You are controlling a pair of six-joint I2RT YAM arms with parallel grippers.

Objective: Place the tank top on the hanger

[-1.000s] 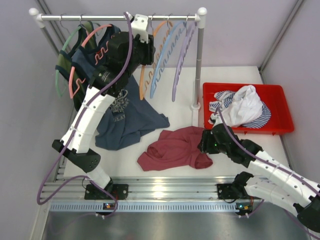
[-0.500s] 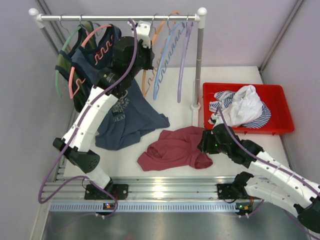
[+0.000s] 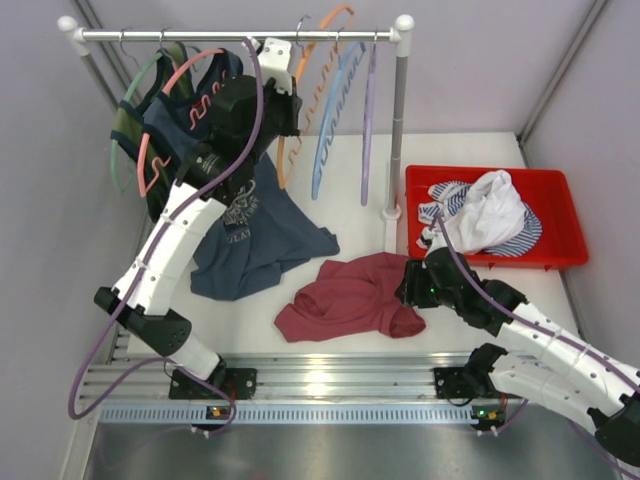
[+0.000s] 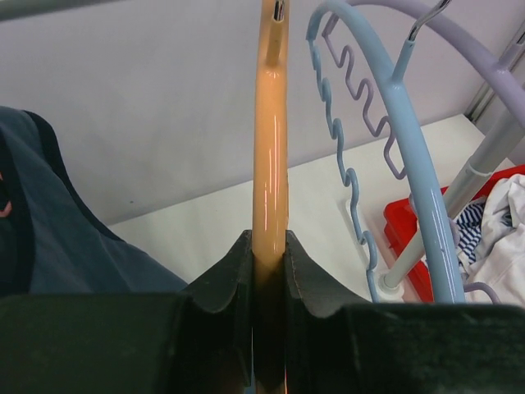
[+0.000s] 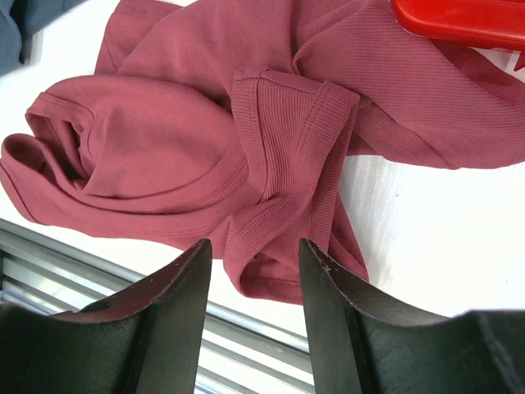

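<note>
The maroon tank top lies crumpled on the white table near the front edge. In the right wrist view a ribbed strap of the tank top sits just ahead of the fingers. My right gripper hovers open at the garment's right edge, with nothing between its fingers. The orange hanger is tilted at the rail, its top standing above the bar. My left gripper is shut on the hanger's shoulder, seen edge-on between the black pads.
A light blue hanger and a lilac hanger hang right of the orange one. The rail also carries a salmon hanger and a navy printed top. A red tray holds white and striped clothes.
My left gripper has closed on the orange hanger and tipped it up and left, so its top rises above the rail. The neighbouring hangers swung. The right arm stayed still.
</note>
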